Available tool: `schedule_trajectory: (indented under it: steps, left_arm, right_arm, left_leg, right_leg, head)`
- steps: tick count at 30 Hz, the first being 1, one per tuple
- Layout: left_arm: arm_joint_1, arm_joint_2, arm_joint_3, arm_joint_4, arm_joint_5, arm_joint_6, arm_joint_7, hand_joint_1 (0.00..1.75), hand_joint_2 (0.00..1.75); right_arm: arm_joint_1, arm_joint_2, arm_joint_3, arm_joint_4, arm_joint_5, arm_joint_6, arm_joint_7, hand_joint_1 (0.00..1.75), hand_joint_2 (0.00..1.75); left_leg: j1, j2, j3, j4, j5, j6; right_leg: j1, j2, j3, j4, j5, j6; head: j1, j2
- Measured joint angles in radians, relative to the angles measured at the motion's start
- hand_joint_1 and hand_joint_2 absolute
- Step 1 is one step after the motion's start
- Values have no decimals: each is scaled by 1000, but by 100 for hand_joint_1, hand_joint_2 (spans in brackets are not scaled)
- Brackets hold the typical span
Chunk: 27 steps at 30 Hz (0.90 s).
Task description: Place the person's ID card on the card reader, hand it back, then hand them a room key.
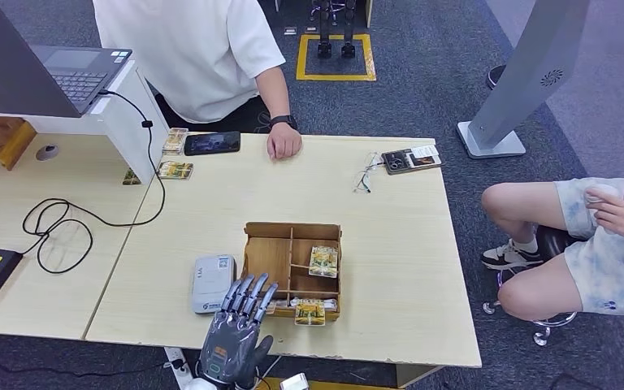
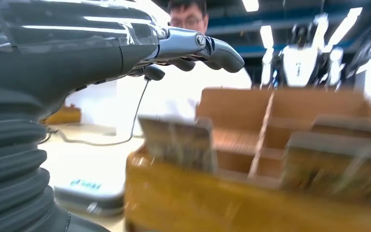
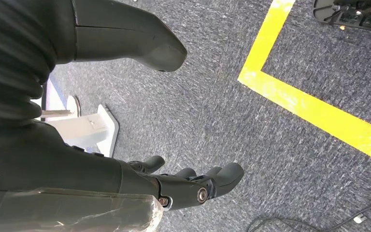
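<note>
Two room keys standing in the wooden organizer, my left hand released at its near-left corner beside the card reader, right hand slack, empty over carpet.

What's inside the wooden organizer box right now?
Wooden box: one card pack in a right-hand compartment, another at the near edge. The left hand covers the near-left corner.

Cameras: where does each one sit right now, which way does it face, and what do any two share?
Head view: high on the body, looking down at the table; left hand shows.
Left wrist view: behind the left hand, facing the wooden organizer.
Right wrist view: on the hanging arm, facing carpet; right hand shows.
Head and left wrist views share the organizer and card reader.
</note>
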Motion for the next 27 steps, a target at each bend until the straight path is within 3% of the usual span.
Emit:
schedule_trajectory:
  steps: [10,27]
  left_arm:
    - [67,-52,93,-204,-36,10,-96,0,175]
    - [75,-60,107,-216,-69,10,-69,0,175]
  right_arm:
    - [0,0,0,0,11,-5,0,0,175]
    - [0,0,0,0,15,-5,-1,0,175]
  left_leg:
    - [0,0,0,0,0,0]
    - [0,0,0,0,0,0]
  right_leg:
    - [0,0,0,0,0,0]
    - [0,0,0,0,0,0]
  head:
    - [0,0]
    - [0,0]
